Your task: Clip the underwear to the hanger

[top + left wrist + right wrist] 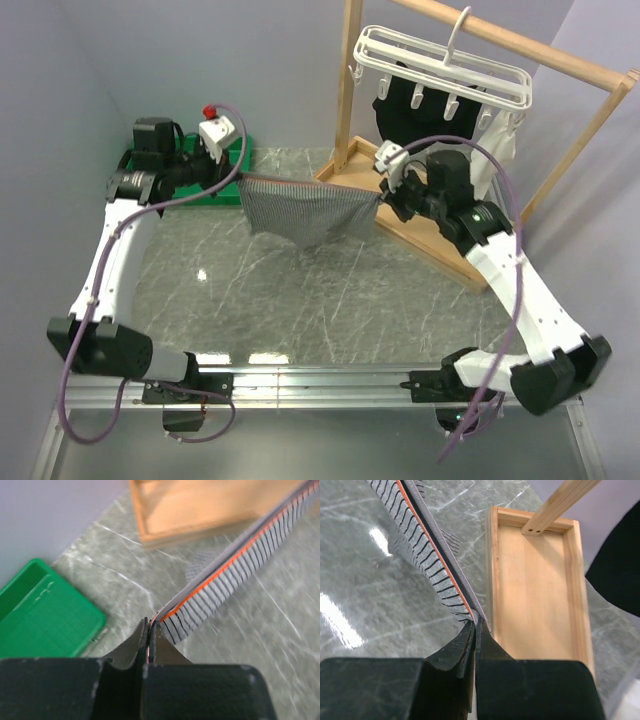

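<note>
The grey-and-white pinstriped underwear hangs stretched in the air over the marble table, its waistband pulled taut between my two grippers. My left gripper is shut on the left end of the waistband, which has an orange edge line. My right gripper is shut on the right end. The white hanger hangs by its hook from the wooden rail, above and behind the right gripper, with clips dangling below it. A black garment hangs from those clips.
The wooden rack stands at the back right on a shallow wooden tray base, close beside my right gripper. A green tray lies at the back left, under my left arm. Grey walls close off the back and both sides.
</note>
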Controlling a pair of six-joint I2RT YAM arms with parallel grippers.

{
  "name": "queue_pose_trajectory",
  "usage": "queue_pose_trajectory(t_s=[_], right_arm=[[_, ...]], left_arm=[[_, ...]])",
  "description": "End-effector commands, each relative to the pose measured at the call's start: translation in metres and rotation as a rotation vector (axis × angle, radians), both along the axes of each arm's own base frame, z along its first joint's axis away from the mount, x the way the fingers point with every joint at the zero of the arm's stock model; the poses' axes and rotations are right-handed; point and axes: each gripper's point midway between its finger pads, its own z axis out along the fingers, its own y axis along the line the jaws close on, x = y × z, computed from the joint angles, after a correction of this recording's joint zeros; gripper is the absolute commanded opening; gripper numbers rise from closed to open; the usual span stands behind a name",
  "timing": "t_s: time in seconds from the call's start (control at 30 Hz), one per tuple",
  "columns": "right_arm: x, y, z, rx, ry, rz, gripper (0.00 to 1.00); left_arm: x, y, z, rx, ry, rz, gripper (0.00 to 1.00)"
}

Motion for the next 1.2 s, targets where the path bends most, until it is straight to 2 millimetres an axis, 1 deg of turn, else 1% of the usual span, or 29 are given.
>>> queue_pose_trajectory(t_s=[0.0,0.1,0.17,0.23,0.27,0.3,0.33,0.37,0.4,0.43,0.47,0.57,0.6,0.63,0.67,0.7,0.73,0.77,0.8,0.83,0.87,0.9,0.93,0.97,1.0,1.07,1.1,1.13,1.17], right_arm=[[-0.028,-0.031,0.008,-0.085,-0.071,-0.015,0.00],[-0.032,-0.033,-0.002,-0.094,-0.059,-0.018,0.00],[-0.025,-0.031,-0.003,-0.085,-0.047,-0.038,0.00],[-0.012,-0.026,-0.010,-0.088,-0.018,-0.050,0.00],[-0.004,-0.023,0.001,-0.066,-0.036,-0.062,0.00],[0.006,-0.019,-0.003,-0.068,-0.019,-0.068,0.00],[0.012,-0.017,-0.001,-0.064,-0.021,-0.072,0.00],[0.020,-0.015,0.012,-0.050,-0.050,-0.082,0.00],[0.028,-0.011,0.010,-0.055,-0.042,-0.081,0.00],[0.031,-0.010,0.015,-0.051,-0.050,-0.084,0.00],[0.034,-0.006,0.026,-0.036,-0.068,-0.076,0.00],[0.034,0.008,0.023,-0.032,-0.057,-0.033,0.00],[0.033,0.014,0.019,-0.028,-0.052,-0.014,0.00],[0.029,0.023,0.014,-0.027,-0.047,0.013,0.00],[0.024,0.029,-0.001,-0.032,-0.021,0.034,0.00],[0.024,0.036,-0.006,-0.024,-0.024,0.055,0.00],[0.019,0.048,-0.012,-0.020,-0.020,0.086,0.00],[0.017,0.056,-0.023,-0.017,-0.013,0.105,0.00],[0.015,0.065,-0.029,-0.012,-0.006,0.130,0.00],[0.014,0.072,-0.032,-0.004,-0.008,0.145,0.00],[0.007,0.085,-0.037,0.005,0.001,0.177,0.00],[0.009,0.093,-0.042,0.016,0.013,0.188,0.00],[0.006,0.101,-0.044,0.033,0.031,0.214,0.00],[0.004,0.106,-0.046,0.047,0.051,0.219,0.04],[0.006,0.108,-0.056,0.041,0.078,0.218,0.19],[0.009,0.103,-0.070,0.008,0.107,0.191,0.35],[0.014,0.094,-0.075,0.002,0.117,0.158,0.47],[0.016,0.086,-0.078,0.002,0.127,0.135,0.53],[0.014,0.077,-0.089,0.006,0.167,0.116,0.56]], left_arm=[[-0.034,-0.001,0.006,0.038,-0.095,-0.107,0.00],[-0.035,0.002,-0.007,0.017,-0.079,-0.056,0.00],[-0.024,0.004,0.000,0.012,-0.114,-0.014,0.00],[-0.006,0.006,-0.007,0.023,-0.082,0.025,0.00],[0.001,0.007,0.008,0.021,-0.102,0.037,0.00],[0.015,0.007,0.000,0.022,-0.065,0.056,0.00],[0.021,0.008,0.004,0.020,-0.061,0.069,0.00],[0.027,0.009,0.021,0.018,-0.080,0.081,0.00],[0.036,0.010,0.017,0.025,-0.065,0.089,0.00],[0.037,0.009,0.031,0.028,-0.088,0.083,0.00],[0.035,0.009,0.033,0.036,-0.090,0.070,0.00],[0.009,0.004,0.028,0.091,-0.101,-0.044,0.00],[-0.012,0.004,0.029,0.141,-0.130,-0.108,0.00],[-0.024,0.001,0.016,0.157,-0.113,-0.150,0.00],[-0.038,-0.003,0.013,0.167,-0.117,-0.193,0.00],[-0.061,-0.009,0.014,0.206,-0.153,-0.256,0.00],[-0.075,-0.013,-0.002,0.222,-0.122,-0.293,0.00],[-0.089,-0.019,-0.009,0.235,-0.116,-0.329,0.00],[-0.113,-0.034,-0.009,0.257,-0.151,-0.409,0.00],[-0.133,-0.040,-0.031,0.273,-0.091,-0.461,0.00],[-0.147,-0.048,-0.039,0.284,-0.081,-0.505,0.00],[-0.171,-0.064,-0.044,0.279,-0.067,-0.581,0.00],[-0.186,-0.070,-0.064,0.275,-0.006,-0.620,0.00],[-0.196,-0.078,-0.073,0.271,0.024,-0.653,0.00],[-0.216,-0.093,-0.083,0.258,0.080,-0.712,0.00],[-0.229,-0.114,-0.108,0.235,0.148,-0.754,0.00],[-0.247,-0.132,-0.120,0.223,0.231,-0.791,0.01],[-0.251,-0.142,-0.136,0.235,0.267,-0.785,0.02],[-0.248,-0.163,-0.136,0.202,0.239,-0.783,0.05]])
